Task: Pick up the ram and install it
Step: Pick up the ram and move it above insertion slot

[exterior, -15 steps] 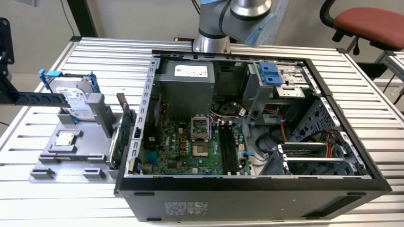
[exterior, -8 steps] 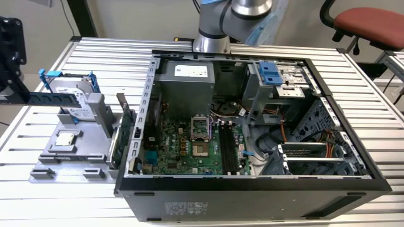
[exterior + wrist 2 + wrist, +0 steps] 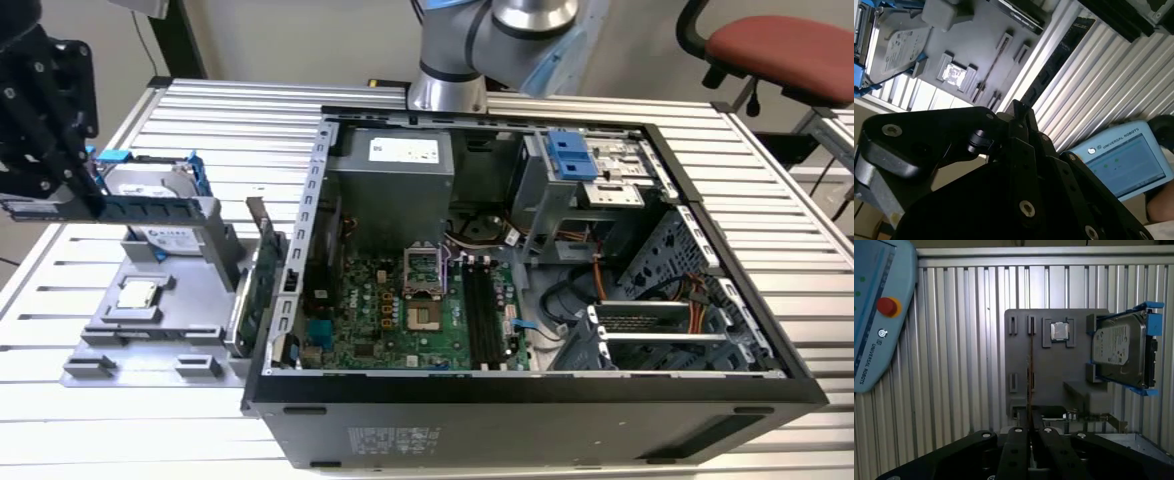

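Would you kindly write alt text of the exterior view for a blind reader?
The gripper grips the ram, held level over a gray parts holder with a hard drive; an open computer case lies to the exterior view's right.

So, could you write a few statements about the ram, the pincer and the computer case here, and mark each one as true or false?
1. The pincer is shut on the ram. True.
2. The ram is already installed inside the case. False: the pincer holds it outside the case, by the grey holder at the exterior view's left.
3. The hard drive in its blue frame stands on the grey holder. True.
4. A side panel closes the case. False: the case is open and the motherboard shows, with its black slots.
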`<state>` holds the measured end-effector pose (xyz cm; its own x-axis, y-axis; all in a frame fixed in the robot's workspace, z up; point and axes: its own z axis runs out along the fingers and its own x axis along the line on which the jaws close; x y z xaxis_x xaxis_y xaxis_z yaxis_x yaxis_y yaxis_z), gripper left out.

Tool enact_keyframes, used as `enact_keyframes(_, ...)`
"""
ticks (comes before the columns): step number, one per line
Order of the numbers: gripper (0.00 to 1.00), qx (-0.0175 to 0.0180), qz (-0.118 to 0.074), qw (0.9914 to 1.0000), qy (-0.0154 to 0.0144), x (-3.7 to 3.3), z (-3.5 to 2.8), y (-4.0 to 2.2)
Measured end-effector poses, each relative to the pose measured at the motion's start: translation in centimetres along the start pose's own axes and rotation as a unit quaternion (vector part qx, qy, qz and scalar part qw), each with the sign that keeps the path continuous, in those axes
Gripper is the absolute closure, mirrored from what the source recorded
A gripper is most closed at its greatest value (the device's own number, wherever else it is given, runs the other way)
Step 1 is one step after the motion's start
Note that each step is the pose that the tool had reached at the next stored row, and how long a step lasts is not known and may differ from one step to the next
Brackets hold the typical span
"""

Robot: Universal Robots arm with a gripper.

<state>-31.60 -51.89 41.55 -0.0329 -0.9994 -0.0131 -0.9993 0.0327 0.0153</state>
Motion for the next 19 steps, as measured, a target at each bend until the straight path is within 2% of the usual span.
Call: enact_keyframes(19,1.0,-0.0001,0.0,1.0,0.0,-0.23,-0.1,-7.06)
